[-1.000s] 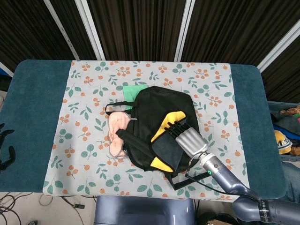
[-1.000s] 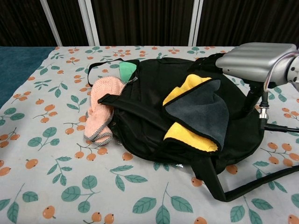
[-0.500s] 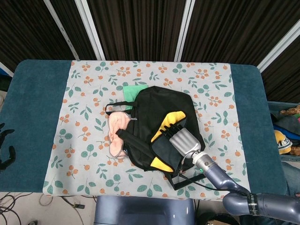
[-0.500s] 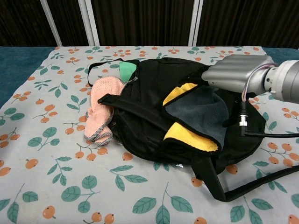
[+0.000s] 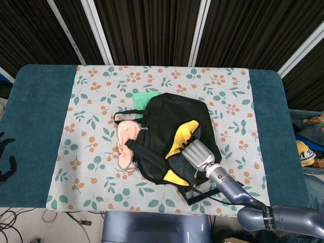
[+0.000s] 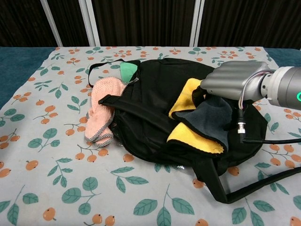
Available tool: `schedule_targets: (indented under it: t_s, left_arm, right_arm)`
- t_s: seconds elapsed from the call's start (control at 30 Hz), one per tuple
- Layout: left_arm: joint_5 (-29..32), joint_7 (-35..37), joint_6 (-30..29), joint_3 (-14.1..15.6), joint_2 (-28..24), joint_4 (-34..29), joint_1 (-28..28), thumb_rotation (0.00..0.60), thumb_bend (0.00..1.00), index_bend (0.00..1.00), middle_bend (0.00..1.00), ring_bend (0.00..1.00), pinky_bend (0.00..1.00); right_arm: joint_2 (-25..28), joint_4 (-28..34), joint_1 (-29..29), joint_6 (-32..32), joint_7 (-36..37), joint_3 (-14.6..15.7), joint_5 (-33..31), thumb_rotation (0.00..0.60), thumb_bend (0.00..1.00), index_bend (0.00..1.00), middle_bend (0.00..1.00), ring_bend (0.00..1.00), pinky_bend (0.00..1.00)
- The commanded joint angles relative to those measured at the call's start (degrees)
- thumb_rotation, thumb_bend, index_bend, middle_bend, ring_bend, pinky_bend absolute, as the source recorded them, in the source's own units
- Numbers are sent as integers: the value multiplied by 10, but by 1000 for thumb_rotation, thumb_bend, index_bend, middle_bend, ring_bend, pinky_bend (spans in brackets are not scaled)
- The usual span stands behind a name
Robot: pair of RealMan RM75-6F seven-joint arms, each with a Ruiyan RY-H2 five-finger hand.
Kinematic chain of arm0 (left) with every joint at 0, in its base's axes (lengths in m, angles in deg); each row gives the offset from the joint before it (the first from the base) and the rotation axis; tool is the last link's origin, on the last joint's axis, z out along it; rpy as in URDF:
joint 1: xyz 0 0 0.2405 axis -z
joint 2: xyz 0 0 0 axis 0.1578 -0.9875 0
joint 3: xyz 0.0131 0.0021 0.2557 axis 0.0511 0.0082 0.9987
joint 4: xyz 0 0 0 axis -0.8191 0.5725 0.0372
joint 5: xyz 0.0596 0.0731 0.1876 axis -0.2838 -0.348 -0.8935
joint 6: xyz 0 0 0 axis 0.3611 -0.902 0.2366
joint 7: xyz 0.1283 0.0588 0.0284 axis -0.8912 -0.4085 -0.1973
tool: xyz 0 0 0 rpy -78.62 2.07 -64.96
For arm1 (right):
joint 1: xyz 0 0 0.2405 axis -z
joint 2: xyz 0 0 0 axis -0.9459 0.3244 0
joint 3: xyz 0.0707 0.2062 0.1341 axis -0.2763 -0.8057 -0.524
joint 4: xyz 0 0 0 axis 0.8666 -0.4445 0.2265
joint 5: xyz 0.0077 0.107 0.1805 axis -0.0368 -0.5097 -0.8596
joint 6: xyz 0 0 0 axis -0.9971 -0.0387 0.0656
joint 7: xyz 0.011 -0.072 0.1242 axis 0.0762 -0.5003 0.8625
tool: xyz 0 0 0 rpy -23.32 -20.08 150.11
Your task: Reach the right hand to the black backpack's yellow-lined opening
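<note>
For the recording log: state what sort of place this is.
Probably a robot lab or data-collection station, not a home. A table with a teal cover and a fruit-print cloth stands before dark slatted wall panels, cables lie on the floor, and the right hand grasps at a cloth on a black backpack.

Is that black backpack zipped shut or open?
It looks shut. The backpack lies flat with a yellow-and-grey cloth on top; the right hand is at that cloth.
</note>
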Motion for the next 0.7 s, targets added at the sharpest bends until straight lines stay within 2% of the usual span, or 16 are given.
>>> schedule_targets:
  t_s: [0.03, 0.23, 0.33, 0.53, 0.7]
  left_arm:
    - [-1, 1, -1, 0, 0, 1, 0, 600, 587, 215, 65, 124, 80]
    - [-4, 1, -1, 1, 0, 2, 0, 600, 587, 215, 65, 124, 80]
    - [-4, 1, -1, 2, 0, 1, 0, 600, 587, 215, 65, 125, 80]
    - [-6, 1, -3, 3, 1, 1, -1, 600, 587, 215, 65, 125, 80]
    - [-8, 1, -4, 4, 1, 3, -2, 600, 588, 215, 65, 124, 80]
  right_arm:
    - [3, 5, -1, 2, 13, 2, 2, 600, 296, 475, 426, 385, 224]
    - [14, 12, 6, 7, 69, 3, 29, 600, 462, 694, 557, 498, 282]
    - [21, 11, 13, 18, 96, 3, 56, 600, 489, 754, 591, 531, 286]
    - [59, 29, 25, 35, 152, -6, 82, 600, 495, 766, 599, 537, 286]
    - [106, 53, 38, 60, 209, -31, 97, 600, 496, 780, 608, 540, 286]
